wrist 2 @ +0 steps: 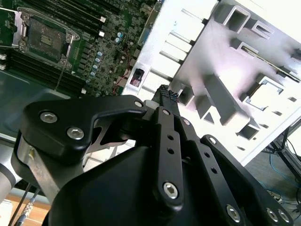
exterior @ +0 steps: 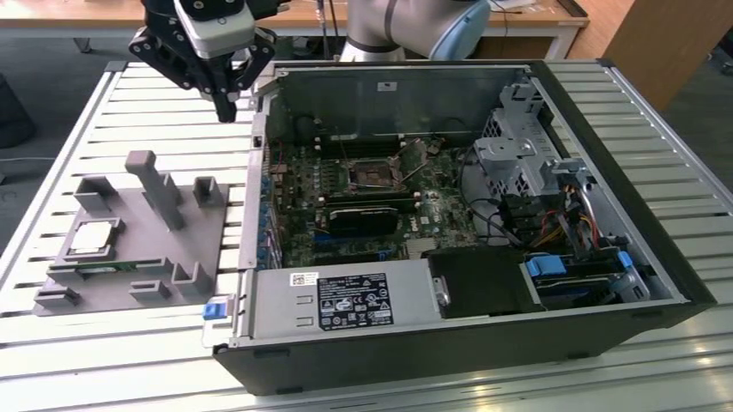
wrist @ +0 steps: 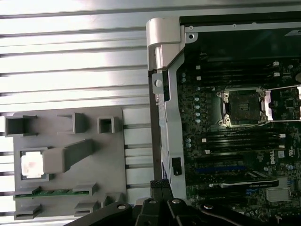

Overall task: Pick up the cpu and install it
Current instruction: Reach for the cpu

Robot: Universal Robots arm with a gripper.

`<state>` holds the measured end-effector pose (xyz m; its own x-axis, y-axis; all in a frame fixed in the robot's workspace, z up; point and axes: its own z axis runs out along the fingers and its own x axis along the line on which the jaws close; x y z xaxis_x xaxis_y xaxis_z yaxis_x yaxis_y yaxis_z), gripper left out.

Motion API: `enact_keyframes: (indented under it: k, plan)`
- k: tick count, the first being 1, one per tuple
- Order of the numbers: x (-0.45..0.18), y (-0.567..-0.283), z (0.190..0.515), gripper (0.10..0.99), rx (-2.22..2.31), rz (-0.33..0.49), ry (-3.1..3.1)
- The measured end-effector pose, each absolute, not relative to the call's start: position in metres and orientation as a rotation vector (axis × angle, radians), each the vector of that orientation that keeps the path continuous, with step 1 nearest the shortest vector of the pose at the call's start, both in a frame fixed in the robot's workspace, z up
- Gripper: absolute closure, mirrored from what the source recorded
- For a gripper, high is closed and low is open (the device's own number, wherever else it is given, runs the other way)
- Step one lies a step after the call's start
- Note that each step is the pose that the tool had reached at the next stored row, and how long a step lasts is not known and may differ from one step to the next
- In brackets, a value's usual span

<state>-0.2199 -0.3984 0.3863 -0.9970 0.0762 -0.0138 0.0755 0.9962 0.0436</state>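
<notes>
Closed tip to tip with nothing between them, the fingers of the gripper (exterior: 227, 112) hang over the slatted metal table (exterior: 103, 112), just beside a back corner of the open computer case (exterior: 458, 352) and well apart from the cpu.

The exterior view takes in the whole case, with its power supply (exterior: 343, 300) at the near wall and the green motherboard (exterior: 343, 240) lying flat inside. The first wrist view looks straight down past the gripper's tips (wrist: 161, 184) at the case's side wall, with the grey fixture (wrist: 108, 155) on one side and the socket (wrist: 242, 107) on the other, its metal frame swung open. The second wrist view has the gripper's black linkage close up, its tips (wrist 2: 167, 95) pressed together.

One fixture stands on the table at the exterior view's left. In it lie one cpu (exterior: 94, 238), flat in a square pocket, and one green memory strip (exterior: 98, 269) just beside it. The board has one socket (exterior: 373, 175).
</notes>
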Motion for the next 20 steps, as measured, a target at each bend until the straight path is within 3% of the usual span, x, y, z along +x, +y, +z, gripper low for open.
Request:
enact_keyframes:
  k: [20]
  plan:
    - [-0.232,-0.398,0.385,0.98,0.119,0.067,3.127]
